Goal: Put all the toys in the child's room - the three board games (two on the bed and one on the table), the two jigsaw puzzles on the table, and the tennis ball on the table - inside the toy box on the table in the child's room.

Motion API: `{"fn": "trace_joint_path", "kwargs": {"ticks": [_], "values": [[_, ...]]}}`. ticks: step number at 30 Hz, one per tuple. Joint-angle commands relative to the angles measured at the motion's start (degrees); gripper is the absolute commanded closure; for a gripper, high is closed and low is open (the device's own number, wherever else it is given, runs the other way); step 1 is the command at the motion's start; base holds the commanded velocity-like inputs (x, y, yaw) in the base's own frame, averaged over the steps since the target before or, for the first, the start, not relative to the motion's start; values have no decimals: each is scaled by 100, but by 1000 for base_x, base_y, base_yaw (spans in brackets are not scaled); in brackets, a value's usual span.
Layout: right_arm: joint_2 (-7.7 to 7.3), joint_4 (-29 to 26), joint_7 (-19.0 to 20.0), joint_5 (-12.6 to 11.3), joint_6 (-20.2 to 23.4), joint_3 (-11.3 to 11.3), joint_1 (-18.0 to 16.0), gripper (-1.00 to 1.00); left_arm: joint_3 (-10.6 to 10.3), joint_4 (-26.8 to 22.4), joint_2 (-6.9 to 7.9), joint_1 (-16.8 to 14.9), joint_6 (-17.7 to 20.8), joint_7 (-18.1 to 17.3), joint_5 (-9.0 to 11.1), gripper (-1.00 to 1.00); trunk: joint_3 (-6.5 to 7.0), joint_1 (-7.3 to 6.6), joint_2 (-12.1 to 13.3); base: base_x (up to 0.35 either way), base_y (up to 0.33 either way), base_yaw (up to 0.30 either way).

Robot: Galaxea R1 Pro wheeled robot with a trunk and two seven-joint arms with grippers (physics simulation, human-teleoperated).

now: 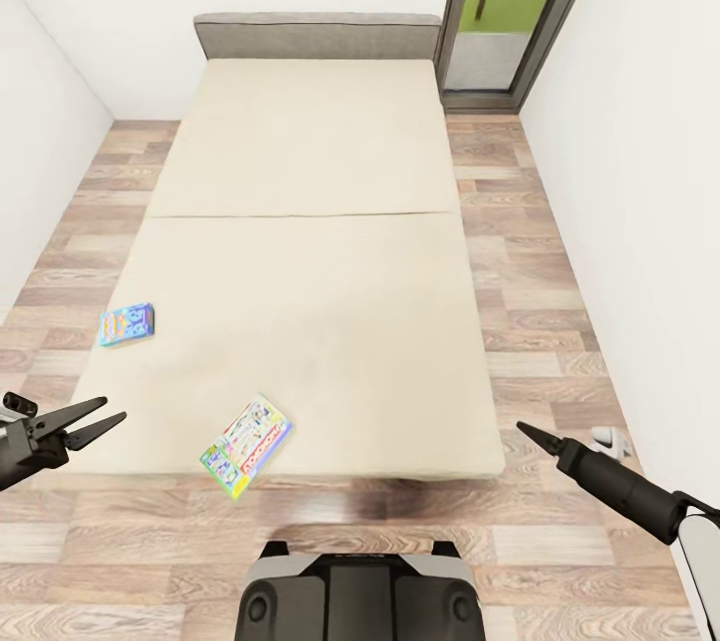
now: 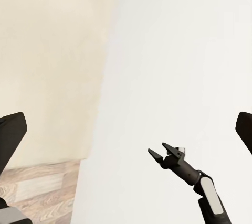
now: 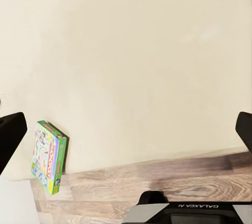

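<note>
Right at the near edge of the bed (image 1: 320, 251) lies the Monopoly box (image 1: 246, 445), one corner jutting past the mattress over the wood floor (image 1: 530, 311). The smaller blue game box (image 1: 126, 323) sits flat at the bed's left edge, well apart from the Monopoly box. Open mattress stretches from both boxes to the grey headboard (image 1: 318, 36), and floor strips run along both sides of the bed. The left gripper (image 1: 98, 418) hovers just off the bed's near-left corner, fingers spread, touching nothing. The right gripper (image 1: 526, 432) hangs off the near-right corner; from the left wrist view its fingers stand apart and empty.
</note>
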Motion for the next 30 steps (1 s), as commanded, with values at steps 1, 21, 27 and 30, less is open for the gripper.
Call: {"fn": "trace_joint_path", "kwargs": {"ticks": [1,21,27,30], "values": [[0,-2,25,6,34,-11,-4,-100,1,1,1,-3,24,-16,-5,-100,3,3,-8,0,0,0],[-1,-1,24,0,34,-21,-4,-100,-1,1,1,-3,22,-16,-2,-100,192,3,-8,0,0,0],[4,-1,24,17,30,-15,-4,-100,1,1,1,-3,21,-18,1,-100,249,3,-8,0,0,0],[4,-1,24,8,31,-16,-4,-100,0,1,1,-3,23,-16,-3,-100,277,3,-8,0,0,0]]}}
